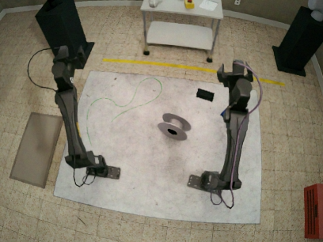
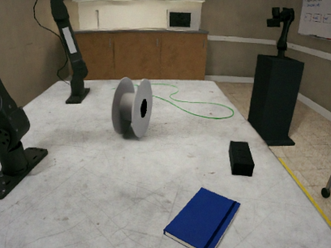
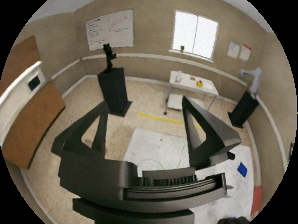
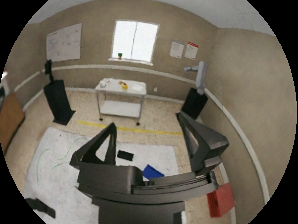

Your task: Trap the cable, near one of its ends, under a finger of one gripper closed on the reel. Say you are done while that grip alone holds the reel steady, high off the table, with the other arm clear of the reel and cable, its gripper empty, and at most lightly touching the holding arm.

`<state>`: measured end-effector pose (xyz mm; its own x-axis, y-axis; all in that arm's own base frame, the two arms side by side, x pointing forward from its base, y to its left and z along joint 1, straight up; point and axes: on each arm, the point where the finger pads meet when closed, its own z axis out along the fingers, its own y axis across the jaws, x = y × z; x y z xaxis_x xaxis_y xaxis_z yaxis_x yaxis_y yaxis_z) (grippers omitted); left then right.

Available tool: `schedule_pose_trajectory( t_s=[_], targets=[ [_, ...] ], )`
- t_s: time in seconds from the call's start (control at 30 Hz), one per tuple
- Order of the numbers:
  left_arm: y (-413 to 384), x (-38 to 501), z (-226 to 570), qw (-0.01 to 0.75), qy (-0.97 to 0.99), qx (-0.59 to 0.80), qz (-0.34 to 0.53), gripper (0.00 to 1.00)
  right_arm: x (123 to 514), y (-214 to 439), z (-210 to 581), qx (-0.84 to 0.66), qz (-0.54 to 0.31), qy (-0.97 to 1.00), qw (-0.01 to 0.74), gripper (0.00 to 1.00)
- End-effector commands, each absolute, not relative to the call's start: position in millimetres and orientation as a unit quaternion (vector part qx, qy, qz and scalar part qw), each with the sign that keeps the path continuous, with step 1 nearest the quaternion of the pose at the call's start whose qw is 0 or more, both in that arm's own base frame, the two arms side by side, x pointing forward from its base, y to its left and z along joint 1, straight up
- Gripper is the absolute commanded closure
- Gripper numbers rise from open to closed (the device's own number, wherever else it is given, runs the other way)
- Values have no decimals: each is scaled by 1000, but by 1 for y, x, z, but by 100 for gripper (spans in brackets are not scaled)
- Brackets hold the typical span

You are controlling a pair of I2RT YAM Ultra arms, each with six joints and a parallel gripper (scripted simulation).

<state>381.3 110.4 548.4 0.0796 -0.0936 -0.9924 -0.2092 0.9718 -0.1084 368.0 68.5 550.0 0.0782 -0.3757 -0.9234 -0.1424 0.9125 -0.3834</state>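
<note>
The grey reel (image 1: 174, 126) (image 2: 131, 107) stands on its flange rims in the middle of the white mat (image 1: 158, 190) (image 2: 122, 182). The thin green cable (image 1: 136, 95) (image 2: 195, 103) lies in loose curves on the mat, apart from the reel, towards the left arm's side. My left gripper (image 1: 71, 51) (image 3: 142, 100) is open and empty, raised high over the mat's edge, far from the reel. My right gripper (image 1: 234, 67) (image 4: 145, 120) is open and empty, also raised high on the other side. Neither gripper shows in the exterior view.
A black box (image 1: 205, 94) (image 2: 241, 158) and a blue notebook (image 1: 225, 115) (image 2: 203, 219) lie on the mat near the right arm. Black pedestals (image 1: 59, 20) (image 1: 298, 43) (image 2: 276, 97), a white cart (image 1: 182, 24) and a red crate (image 1: 313, 211) stand on the floor around.
</note>
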Motion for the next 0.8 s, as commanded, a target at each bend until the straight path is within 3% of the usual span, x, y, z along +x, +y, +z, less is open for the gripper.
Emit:
schedule_pose_trajectory(
  t_s=[0.0,0.77],
  targets=[
    [101,335,565,710,692,-116,62,0,321,63,572,-170,-42,683,709,0],
    [63,187,598,707,689,-115,108,0,190,40,597,-95,47,695,711,0]
  ],
)
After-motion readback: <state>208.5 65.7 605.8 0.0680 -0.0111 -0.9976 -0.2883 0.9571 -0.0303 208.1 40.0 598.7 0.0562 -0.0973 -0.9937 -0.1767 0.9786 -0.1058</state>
